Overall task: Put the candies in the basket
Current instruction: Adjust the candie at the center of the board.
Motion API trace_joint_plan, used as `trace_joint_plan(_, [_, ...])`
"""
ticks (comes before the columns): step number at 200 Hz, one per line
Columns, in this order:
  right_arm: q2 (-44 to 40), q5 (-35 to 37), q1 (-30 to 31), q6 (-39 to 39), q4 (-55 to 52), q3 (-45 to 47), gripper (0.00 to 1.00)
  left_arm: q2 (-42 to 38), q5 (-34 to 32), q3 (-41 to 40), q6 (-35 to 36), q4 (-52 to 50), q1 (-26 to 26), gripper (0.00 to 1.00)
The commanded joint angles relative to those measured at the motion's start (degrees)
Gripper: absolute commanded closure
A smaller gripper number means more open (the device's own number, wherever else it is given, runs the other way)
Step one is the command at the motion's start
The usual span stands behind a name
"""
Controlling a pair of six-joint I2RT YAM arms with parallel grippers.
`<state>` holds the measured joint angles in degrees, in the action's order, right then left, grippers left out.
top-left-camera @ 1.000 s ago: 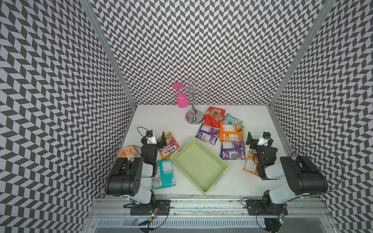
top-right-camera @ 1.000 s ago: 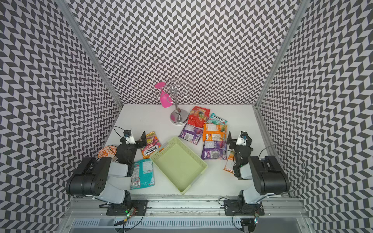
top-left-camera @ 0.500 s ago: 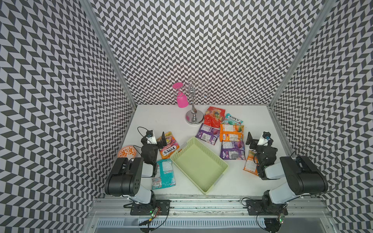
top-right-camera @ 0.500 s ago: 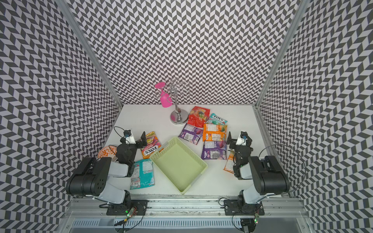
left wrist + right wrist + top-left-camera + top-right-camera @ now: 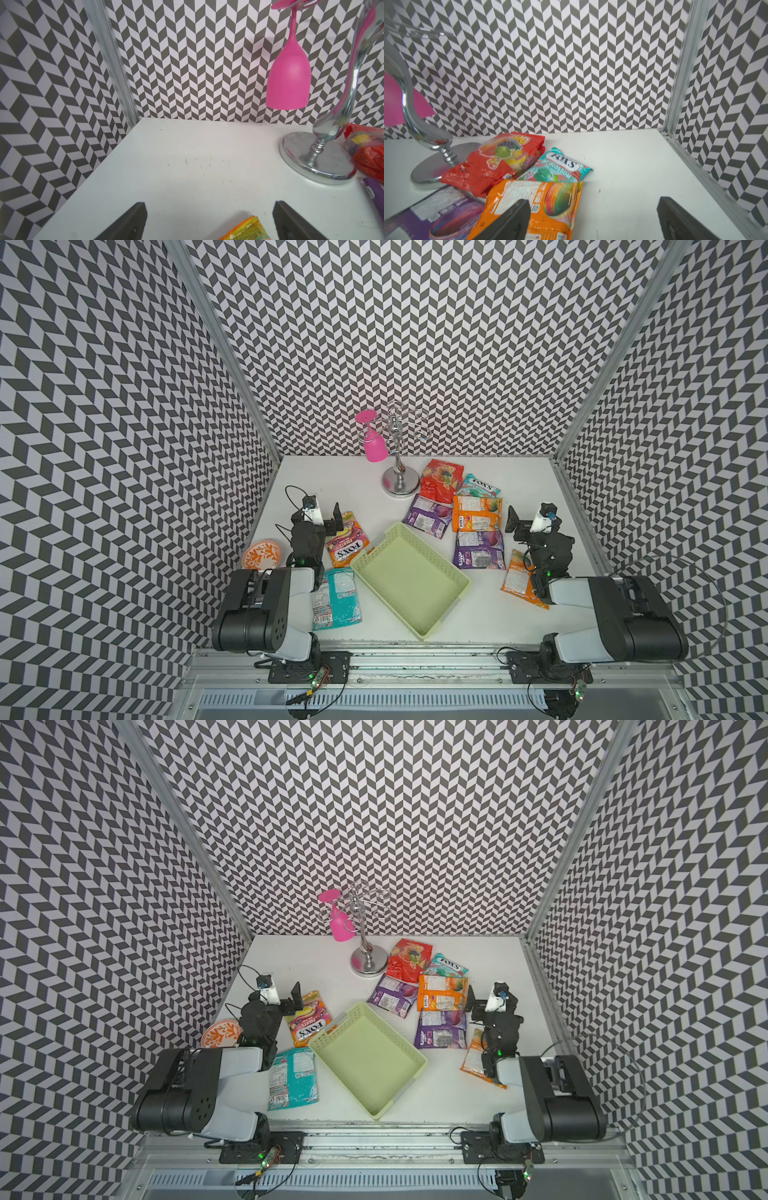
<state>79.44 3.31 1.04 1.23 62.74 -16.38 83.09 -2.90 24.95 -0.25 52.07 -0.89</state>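
The pale-green basket (image 5: pixel 409 578) lies empty at the table's middle front. Left of it lie two candies: an orange FOX'S bag (image 5: pixel 345 546) and a teal bag (image 5: pixel 336 599). Behind and right of the basket lie a red bag (image 5: pixel 440 481), a teal FOX'S bag (image 5: pixel 478 487), an orange bag (image 5: pixel 477 514) and two purple bags (image 5: pixel 428 516) (image 5: pixel 478 551). Another orange bag (image 5: pixel 517 578) is partly under the right arm. My left gripper (image 5: pixel 207 207) is open above the orange FOX'S bag's far corner (image 5: pixel 243 229). My right gripper (image 5: pixel 591 204) is open, one finger over the orange bag (image 5: pixel 542 203).
A chrome stand (image 5: pixel 400 485) with a pink glass (image 5: pixel 374 445) hanging upside down stands at the back centre. An orange-and-white round plate (image 5: pixel 261 554) lies beside the left arm. Patterned walls close in the table on three sides.
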Motion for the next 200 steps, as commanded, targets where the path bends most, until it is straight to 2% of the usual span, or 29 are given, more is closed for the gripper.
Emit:
trace_joint_plan(1, [-7.01, 3.35, 0.29, 5.10, -11.63, -3.58, 0.01, -6.55, 2.98, 4.22, 0.93, -14.84, -0.08, 0.01])
trace_joint_plan(23, [-13.56, 2.48, 0.28, 13.27, -23.95, -8.15, 0.01, -11.69, 7.64, 10.77, 0.89, -29.77, -0.17, 0.01])
trace_joint_plan(47, [-19.60, 1.18, 0.22, 24.51, -36.27, -12.26, 0.01, -17.38, 8.79, 16.98, -1.96, -44.36, -0.34, 0.01])
trace_joint_plan(64, [-23.06, -1.77, 0.21, 30.35, -38.42, -12.11, 0.01, -21.36, 9.12, 19.56, -3.82, -52.58, -0.39, 0.01])
trace_joint_plan(88, [-25.66, -10.01, 0.87, 28.12, -41.41, -13.38, 0.01, -26.91, 10.91, 18.51, -2.12, -57.17, 0.04, 0.01])
trace_joint_plan(116, [-25.40, -7.33, 9.00, 23.12, -47.90, -16.71, 0.01, -30.42, 16.59, 13.87, -1.04, -55.29, 4.07, 0.01])
trace_joint_plan(145, [-22.90, -4.69, 19.44, 16.67, -51.85, -19.26, 0.01, -29.96, 16.67, 13.30, 2.60, -54.36, 4.91, 0.01])
trace_joint_plan(179, [-14.86, -3.85, 26.41, 13.15, -55.08, -23.58, 0.03, -29.57, 15.83, 13.24, 2.80, -54.42, 5.80, 0.01])
trace_joint_plan(200, [-6.89, -6.27, 28.71, 12.66, -56.80, -29.05, 0.07, -29.45, 15.81, 13.52, 2.71, -54.42, 5.98, 0.01])
